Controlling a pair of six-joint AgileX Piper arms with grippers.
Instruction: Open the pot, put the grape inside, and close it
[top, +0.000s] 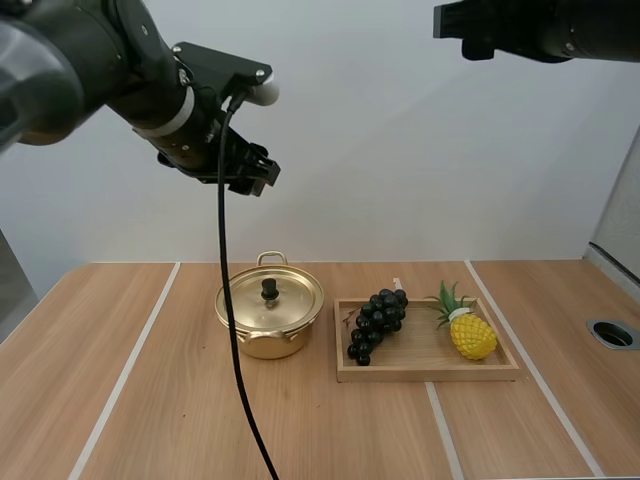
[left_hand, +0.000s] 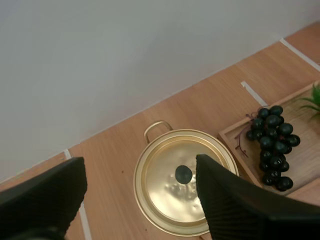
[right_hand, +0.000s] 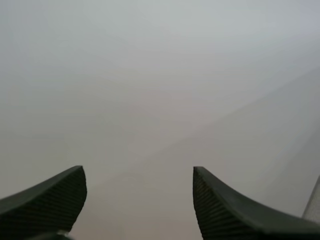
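Below the left gripper (left_hand: 140, 162), whose fingers stood wide apart and held nothing, sat the pot (top: 265, 340): shiny gold and round, with loop handles. Its lid (left_hand: 170, 185) was on, topped by a black knob (left_hand: 183, 174). Off to that gripper's right, the grapes (left_hand: 272, 145), a dark, near-black bunch, lay on a wooden tray (left_hand: 305, 160) near a yellow pineapple (top: 472, 335). The right gripper (right_hand: 139, 172) was likewise spread apart and empty.
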